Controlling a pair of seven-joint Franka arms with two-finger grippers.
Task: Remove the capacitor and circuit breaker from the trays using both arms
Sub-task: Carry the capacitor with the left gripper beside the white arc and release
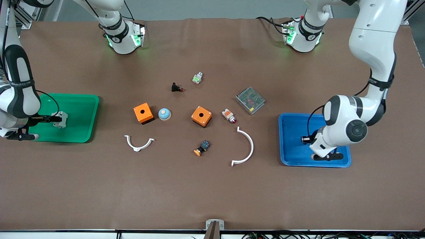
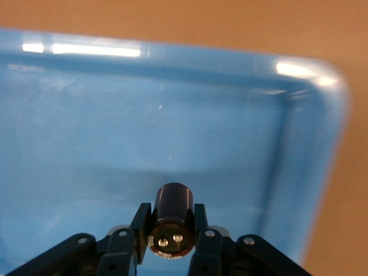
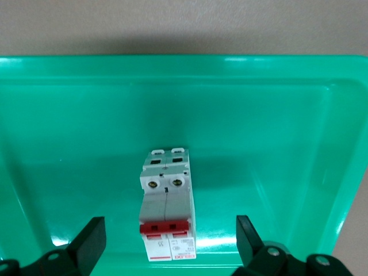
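Observation:
The breaker (image 3: pixel 167 207), a white-grey block with red switch levers, lies on the floor of the green tray (image 3: pixel 276 115). My right gripper (image 3: pixel 169 233) is open, with one finger on each side of the breaker and not touching it. In the front view the breaker (image 1: pixel 61 119) lies in the green tray (image 1: pixel 83 109) at the right arm's end, with the right gripper (image 1: pixel 53 119) at it. My left gripper (image 2: pixel 171 224) is shut on the capacitor (image 2: pixel 174 201), a stubby black cylinder, and holds it over the blue tray (image 2: pixel 115 115). In the front view the left gripper (image 1: pixel 304 139) is over the blue tray (image 1: pixel 289 132).
Between the trays lie two orange boxes (image 1: pixel 143 113) (image 1: pixel 201 116), a pale blue dome (image 1: pixel 164 114), a black part with a red tip (image 1: pixel 177 88), a white-green part (image 1: pixel 198 78), a mesh-topped box (image 1: pixel 250 100), a white-orange part (image 1: pixel 229 115), an orange-capped push button (image 1: pixel 202 147) and two white arcs (image 1: pixel 139 143) (image 1: pixel 247 147).

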